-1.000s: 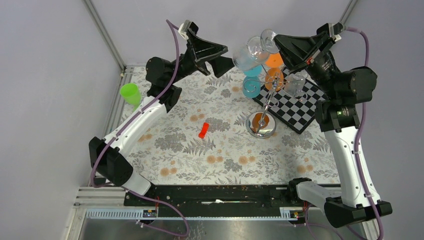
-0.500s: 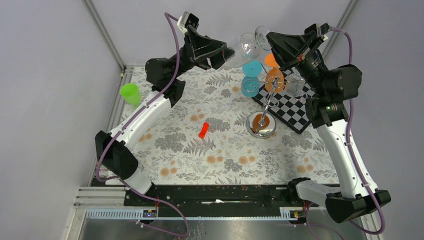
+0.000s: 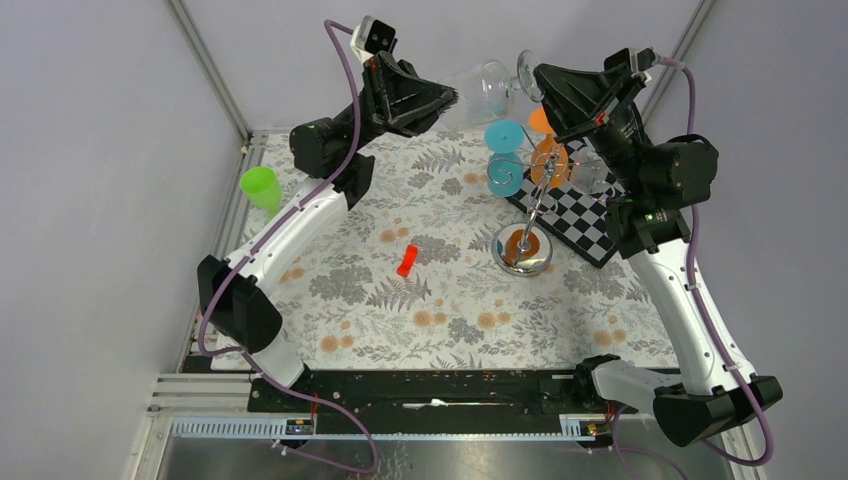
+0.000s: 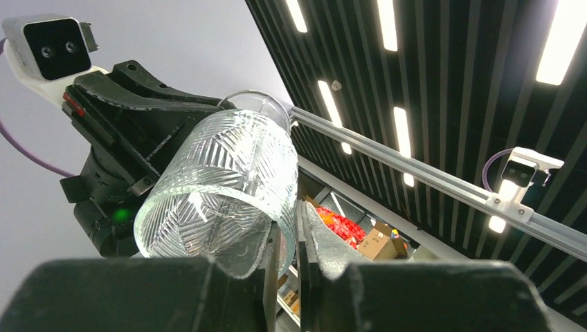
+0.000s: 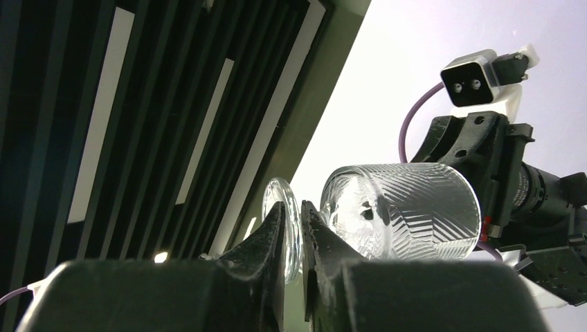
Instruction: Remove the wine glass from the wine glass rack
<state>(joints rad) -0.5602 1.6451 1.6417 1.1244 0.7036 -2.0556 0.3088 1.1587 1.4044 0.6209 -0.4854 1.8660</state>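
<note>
Glass position: wine glass lay on its side in the air, strung between the two grippers, above and just behind the top of the wine glass rack. Neither wrist view showed rack wire around it; judged free of the loops.
Left gripper: jaws were pressed onto the wall of the bowl at the rim, one finger against the outside of the glass and the other over the lip.
Right gripper: jaws were pinching the round foot edge-on, with the bowl pointing away toward the left arm.
Rack load: a teal glass and an orange glass hung from the wire arms, close under the held glass. The chequered board lay just beside the disc base.
Weight: judged light; either arm should carry it alone.
Stiffness: rigid, no give. Squeeze would go straight into the glass.
Surface: smooth and slick at the foot; the cut pattern on the bowl may offer a little more bite.
Fragility: high. Thin rim and narrow stem looked the weak points; two arms pulling or twisting against each other could snap the stem.
Best hold: foot or stem for carrying. The rim pinch looked the riskier of the two, prone to chip or slip.
Hazard: knocking the hanging glasses on the way down.
</note>
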